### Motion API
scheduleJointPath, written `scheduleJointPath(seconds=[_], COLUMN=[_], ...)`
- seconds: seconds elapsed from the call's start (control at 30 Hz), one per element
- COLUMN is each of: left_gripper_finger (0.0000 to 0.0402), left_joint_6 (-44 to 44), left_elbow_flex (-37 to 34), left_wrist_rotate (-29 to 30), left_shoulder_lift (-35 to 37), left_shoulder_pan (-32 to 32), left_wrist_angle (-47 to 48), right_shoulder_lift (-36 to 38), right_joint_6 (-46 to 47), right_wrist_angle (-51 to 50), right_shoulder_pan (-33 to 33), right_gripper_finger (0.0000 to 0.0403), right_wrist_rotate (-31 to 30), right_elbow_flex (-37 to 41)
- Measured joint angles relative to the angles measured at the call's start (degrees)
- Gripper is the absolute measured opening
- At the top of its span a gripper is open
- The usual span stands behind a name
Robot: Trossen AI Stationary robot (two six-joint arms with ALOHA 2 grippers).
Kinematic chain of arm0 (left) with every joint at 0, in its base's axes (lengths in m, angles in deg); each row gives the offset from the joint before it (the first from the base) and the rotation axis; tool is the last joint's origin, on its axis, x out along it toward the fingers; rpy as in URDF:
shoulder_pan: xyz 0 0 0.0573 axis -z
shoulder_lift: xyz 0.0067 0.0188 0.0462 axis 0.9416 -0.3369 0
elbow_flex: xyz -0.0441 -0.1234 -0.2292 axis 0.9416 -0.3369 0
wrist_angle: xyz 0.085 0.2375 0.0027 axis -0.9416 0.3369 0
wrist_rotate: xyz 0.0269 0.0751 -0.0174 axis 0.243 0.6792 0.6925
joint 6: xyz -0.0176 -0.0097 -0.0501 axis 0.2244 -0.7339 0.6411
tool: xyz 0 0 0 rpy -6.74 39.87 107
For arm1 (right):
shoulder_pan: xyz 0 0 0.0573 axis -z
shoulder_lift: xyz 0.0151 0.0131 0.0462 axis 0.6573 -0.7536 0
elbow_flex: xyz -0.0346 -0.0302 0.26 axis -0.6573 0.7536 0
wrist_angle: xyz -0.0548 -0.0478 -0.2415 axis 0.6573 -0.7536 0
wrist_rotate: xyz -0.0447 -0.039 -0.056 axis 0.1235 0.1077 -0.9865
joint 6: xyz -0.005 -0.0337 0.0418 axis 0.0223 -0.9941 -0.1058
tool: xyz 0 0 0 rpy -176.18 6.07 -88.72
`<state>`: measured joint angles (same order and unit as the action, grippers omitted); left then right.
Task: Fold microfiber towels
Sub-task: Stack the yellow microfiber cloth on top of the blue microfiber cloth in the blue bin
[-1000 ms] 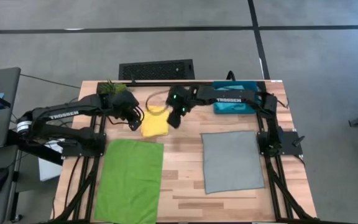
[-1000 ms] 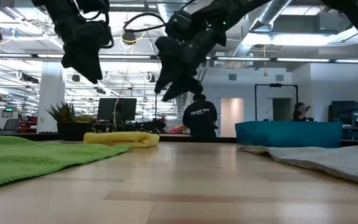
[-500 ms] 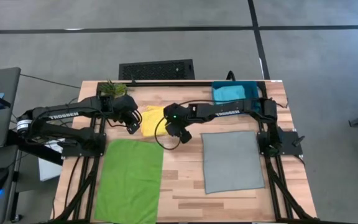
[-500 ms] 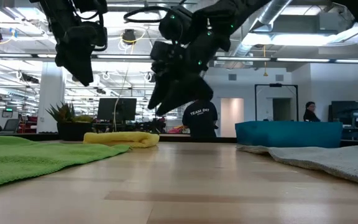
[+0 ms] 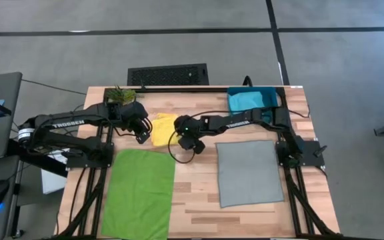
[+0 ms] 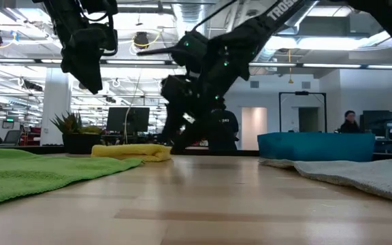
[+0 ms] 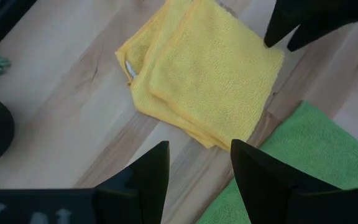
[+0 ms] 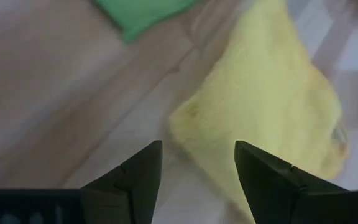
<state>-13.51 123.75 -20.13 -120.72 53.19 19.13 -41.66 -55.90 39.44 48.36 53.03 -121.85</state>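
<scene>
The yellow towel (image 5: 165,130) lies folded flat on the table at the far middle; it also shows in the left wrist view (image 7: 204,74) and the right wrist view (image 8: 272,99). My left gripper (image 5: 141,135) is open, hovering just left of it. My right gripper (image 5: 187,144) is open, low over the table just right of the towel's near right corner. The lime green towel (image 5: 139,190) lies spread out at the near left, the grey towel (image 5: 249,172) at the near right. The turquoise-blue towel (image 5: 245,99) lies at the far right in the bin.
The teal bin (image 6: 315,145) stands at the far right edge. A small potted plant (image 5: 120,95) stands at the far left corner. Bare wood shows between the green and grey towels. People stand in the room beyond the table.
My right gripper has gone from above the yellow towel toward the table's near edge and down, and now sits low beside the towel's right side. The yellow towel has stayed folded in place.
</scene>
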Motion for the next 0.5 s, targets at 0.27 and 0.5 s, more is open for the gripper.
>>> scheduleJointPath(seconds=[0.27,0.5], left_gripper_finger=[0.0164,0.0164], left_joint_6=[-0.04,-0.06], left_elbow_flex=[0.00,0.00], left_wrist_rotate=[0.00,0.00], left_shoulder_lift=[-0.03,-0.04], left_shoulder_pan=[0.00,0.00], left_wrist_angle=[-0.01,-0.08], right_shoulder_lift=[-2.28,-2.39], right_joint_6=[-2.51,-2.25], right_wrist_angle=[0.68,2.53], right_shoulder_pan=[1.33,2.26], right_gripper_finger=[0.0226,0.0226], right_wrist_rotate=[-0.36,-0.33], right_elbow_flex=[-0.42,-0.42])
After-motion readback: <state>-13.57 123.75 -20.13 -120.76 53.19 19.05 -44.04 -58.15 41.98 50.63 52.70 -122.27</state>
